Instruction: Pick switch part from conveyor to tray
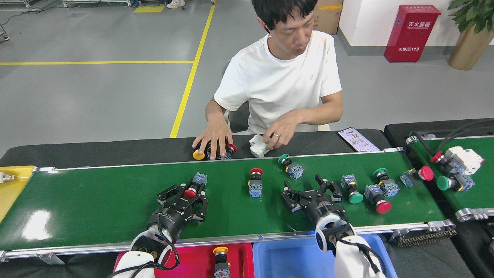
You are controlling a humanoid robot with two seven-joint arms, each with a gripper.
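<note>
On the conveyor [96, 204], toward its left half, lies the red-capped switch [192, 188] that the coming move turns on; its long axis runs on a slant, red cap toward the near rail, blue body [199, 178] pointing away to the far rail and a little right; the left tool [185, 192] sits directly over it, fingers to either side of the cap, so the switch lies between them, slightly ahead of the palm; whether the fingers already touch it cannot be told. Of the two arms the left is plainly the nearer; the right tool [310, 189] hangs over the same conveyor well to the right of that switch, spread, holding nothing, with a green-capped switch [350, 189] just beside it. My judgement: the place for the left fingers' grip is across the cap and neck, at right angles to the slanted axis, and the switch is to be carried back over the near rail to the red tray [193, 262], which sits just below the conveyor's near edge and already holds a yellow-capped switch [221, 259].
</note>
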